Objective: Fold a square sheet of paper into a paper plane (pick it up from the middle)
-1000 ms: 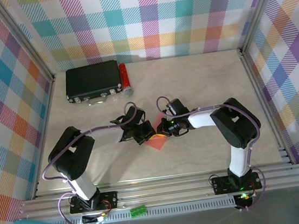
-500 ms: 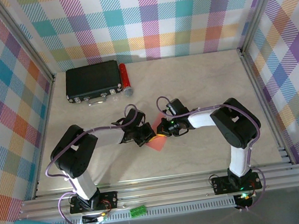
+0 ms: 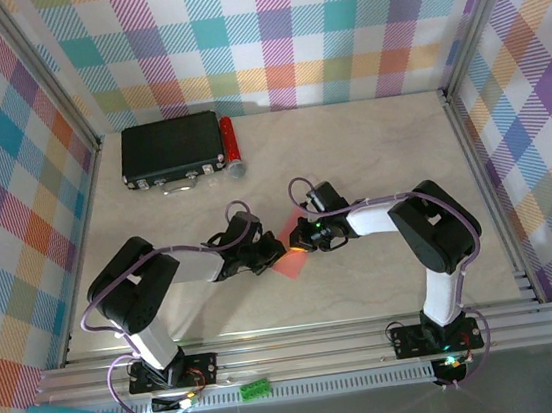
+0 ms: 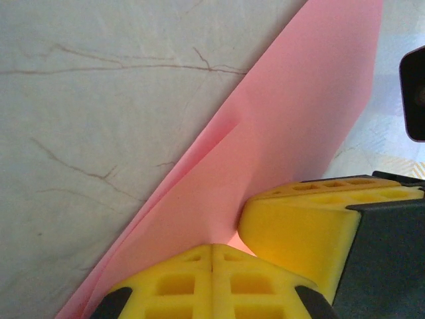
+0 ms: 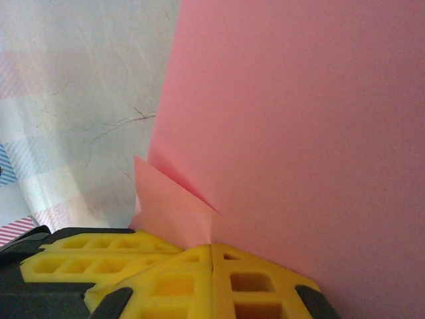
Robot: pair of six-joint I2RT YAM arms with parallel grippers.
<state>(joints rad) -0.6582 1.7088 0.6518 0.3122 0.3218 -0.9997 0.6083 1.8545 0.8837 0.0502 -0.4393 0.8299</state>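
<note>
The paper is lying flat near the middle of the counter, slightly toward its near edge, with both arms meeting over it. The left fingers are clenched together, their tips resting against one edge of the sheet. The right fingers are clenched too, pressing at the opposite side. Whether either pair is pinching a layer or only bearing down on it cannot be told.

Folding is clearly under way. In the left wrist view a diagonal edge is showing with a second layer peeking from under it. In the right wrist view a small flap is standing out near the fingertips. So at least one fold appears to be in place, and the arms are probably flattening a crease.

It is not looking like a plane yet: there is no narrow dart and no sharp nose. The wing folds and the centre fold seem to be left.

The black box and red cylinder are sitting by the far left corner, side by side.
</note>
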